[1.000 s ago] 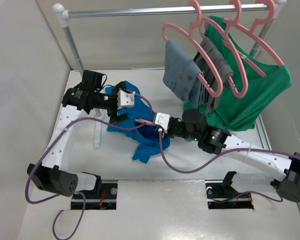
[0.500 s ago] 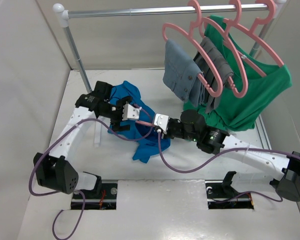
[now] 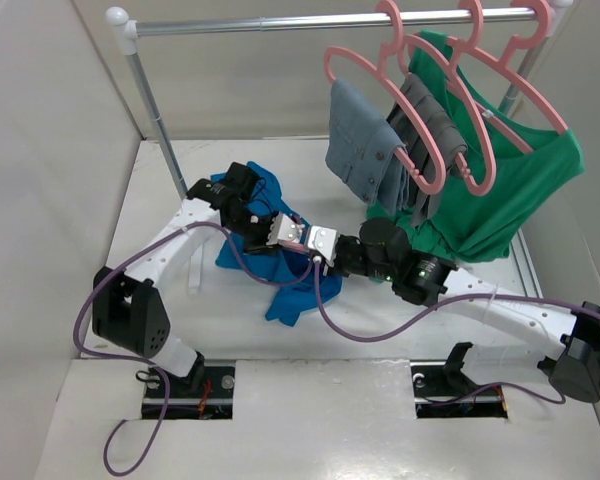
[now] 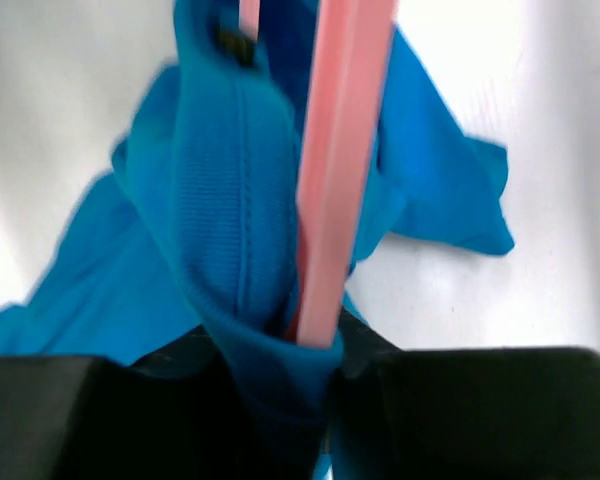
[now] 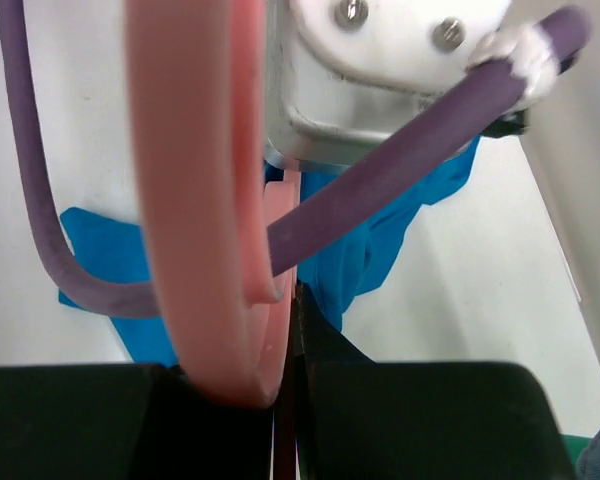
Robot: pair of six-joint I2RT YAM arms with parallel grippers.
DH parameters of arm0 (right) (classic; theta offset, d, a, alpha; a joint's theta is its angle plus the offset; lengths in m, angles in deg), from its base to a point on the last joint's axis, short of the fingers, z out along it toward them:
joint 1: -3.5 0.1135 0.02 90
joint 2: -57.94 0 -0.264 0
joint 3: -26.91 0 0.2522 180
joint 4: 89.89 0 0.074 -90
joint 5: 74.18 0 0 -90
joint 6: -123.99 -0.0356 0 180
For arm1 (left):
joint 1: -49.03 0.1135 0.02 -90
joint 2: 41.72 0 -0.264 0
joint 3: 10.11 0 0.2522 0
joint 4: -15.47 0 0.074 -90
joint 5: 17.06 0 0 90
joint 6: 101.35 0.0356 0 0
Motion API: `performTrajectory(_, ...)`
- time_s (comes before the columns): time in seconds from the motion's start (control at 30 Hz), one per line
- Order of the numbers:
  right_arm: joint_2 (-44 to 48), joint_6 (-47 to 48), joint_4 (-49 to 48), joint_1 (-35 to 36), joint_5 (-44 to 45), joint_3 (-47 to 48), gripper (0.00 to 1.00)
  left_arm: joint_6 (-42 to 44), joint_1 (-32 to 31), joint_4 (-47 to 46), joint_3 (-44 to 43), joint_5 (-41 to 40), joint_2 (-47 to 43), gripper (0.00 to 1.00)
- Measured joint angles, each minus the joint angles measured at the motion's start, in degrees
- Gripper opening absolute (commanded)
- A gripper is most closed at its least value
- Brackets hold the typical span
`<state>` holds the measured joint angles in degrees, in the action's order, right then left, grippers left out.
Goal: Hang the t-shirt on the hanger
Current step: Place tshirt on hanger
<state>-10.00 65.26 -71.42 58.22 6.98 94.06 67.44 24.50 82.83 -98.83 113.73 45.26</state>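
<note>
The bright blue t-shirt [image 3: 248, 255] lies crumpled on the white table between the two arms. In the left wrist view its ribbed collar [image 4: 225, 220] is folded round the hanger's pink bar [image 4: 335, 170]. My left gripper [image 4: 310, 350] is shut on that fold of cloth, with the bar's end inside it. My right gripper [image 5: 270, 385] is shut on the hanger's curved pink hook [image 5: 195, 200], and blue cloth [image 5: 380, 240] shows beyond it. From above, the left gripper [image 3: 290, 234] and the right gripper [image 3: 314, 245] almost touch over the shirt. The hanger is mostly hidden there.
A metal rail [image 3: 330, 20] spans the back, its left post [image 3: 150, 90] standing behind the left arm. Pink hangers on it carry grey-blue trousers [image 3: 365, 140] and a green shirt [image 3: 520, 190] at the back right. Purple cables [image 3: 370, 335] trail from both wrists across the table.
My left gripper has swung right from the back-left edge of the t-shirt to meet the right gripper, and has closed on the collar. The right arm has stayed still, holding the hanger.
</note>
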Motion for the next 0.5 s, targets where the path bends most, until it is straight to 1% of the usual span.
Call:
performTrajectory(0.07, -0.1, 0.0, -0.2, 0.0, 0.0, 0.1, 0.0, -0.3, -0.8, 0.4, -1.2, 1.4, -0.3, 0.11)
performTrajectory(0.1, -0.1, 0.0, -0.3, 0.0, 0.0, 0.2, 0.0, -0.4, -1.2, 0.6, -1.6, 1.8, -0.5, 0.04)
performTrajectory(0.17, -0.2, 0.3, -0.6, -0.1, 0.3, 0.7, 0.0, -0.6, -1.2, 1.4, -1.9, 1.9, -1.4, 0.0)
performTrajectory(0.37, -1.5, 0.9, -0.9, -0.2, 0.6, 1.9, 0.0, -3.9, -1.1, 1.3, -1.9, -0.5, -2.7, 0.0)
performTrajectory(0.4, -1.8, 0.9, -0.9, -0.2, 1.2, 2.1, 0.07, -5.2, -1.0, 0.9, -1.7, -0.9, -2.8, 0.0)
performTrajectory(0.43, -2.1, 0.9, -0.9, -0.3, 1.7, 2.3, 0.19, -6.7, -0.8, 0.1, -1.4, -1.1, -2.9, 0.0)
performTrajectory(0.47, -2.4, 0.6, -0.8, -0.3, 2.4, 2.5, 0.49, -8.3, -0.5, -1.0, -1.0, -1.1, -3.1, 0.0)
performTrajectory(0.5, -2.8, -0.1, -0.5, -0.3, 3.4, 3.0, 0.62, -10.0, 0.0, -2.2, -0.4, -1.0, -3.5, 0.0)
